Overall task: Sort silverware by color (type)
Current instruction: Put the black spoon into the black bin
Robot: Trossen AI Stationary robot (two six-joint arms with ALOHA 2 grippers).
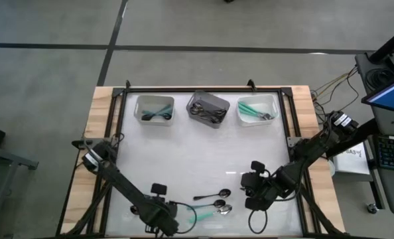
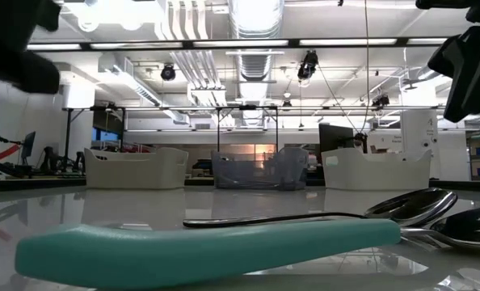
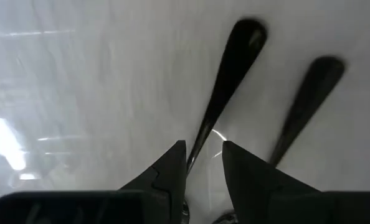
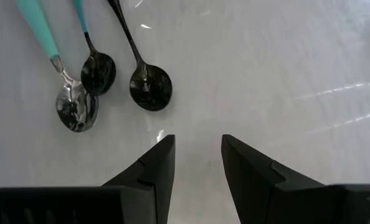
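Most of the sorting looks done: three bins along the top of the high view already hold spoons, teal-handled ones in the left bin (image 1: 155, 109) and right bin (image 1: 257, 109), dark ones in the middle bin (image 1: 207, 108). Three spoons remain on the surface (image 1: 203, 162) at lower centre (one black spoon (image 1: 211, 196), two teal spoons (image 1: 209, 211)), plus two dark-handled pieces under the left gripper. The left gripper (image 3: 203, 158) straddles a dark handle, fingers parted, not yet clenched; the right gripper (image 4: 197, 155) hovers released beside the bowls.

Free room: bare white table (image 1: 197, 156) mid-surface. Obstacles: three bins (image 1: 207, 109) along far edge; three spoons (image 1: 213, 202) near front, between both arms; two dark-handled pieces under the left gripper.
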